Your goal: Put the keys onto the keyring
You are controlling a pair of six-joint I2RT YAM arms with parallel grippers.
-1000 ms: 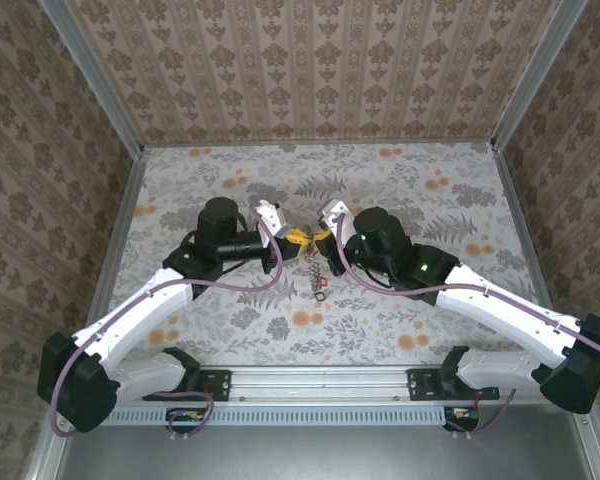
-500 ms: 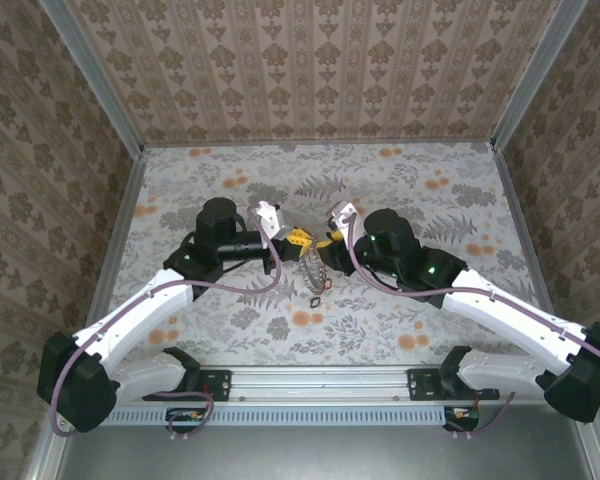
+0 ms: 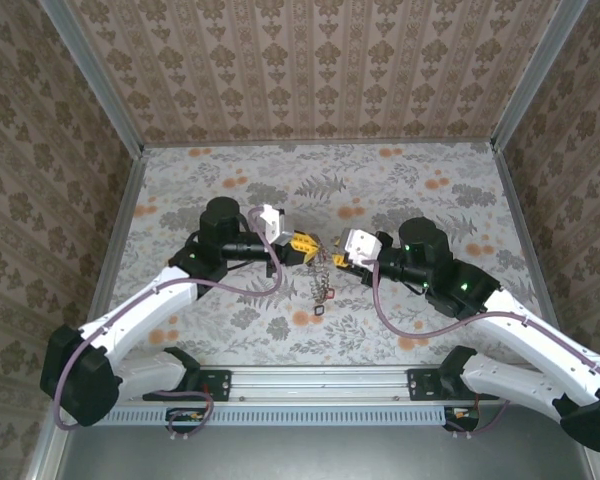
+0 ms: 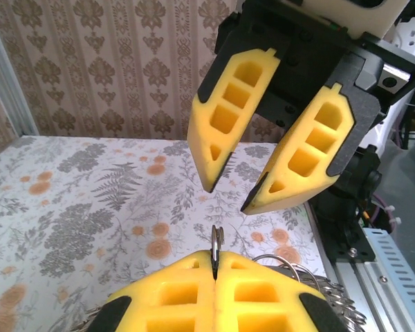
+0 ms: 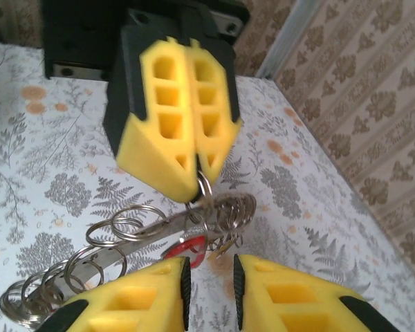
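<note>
Here the left gripper (image 5: 196,185) clamps the keyring (image 5: 206,202) — the right gripper (image 4: 229,197) faces it, jaws parted, a red key (image 5: 187,246) just ahead

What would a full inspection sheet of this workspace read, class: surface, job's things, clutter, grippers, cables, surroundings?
Surface: floral-patterned table.
Job's things: keyring, a bunch of linked wire rings, hangs from the left gripper; red piece among the rings, possibly a key.
Clutter: nothing seen.
Grippers: left gripper shut on one thin ring; right gripper open, facing it, holding nothing.
Cables: purple cable along each arm.
Surroundings: patterned walls; metal rail at the near edge.
</note>
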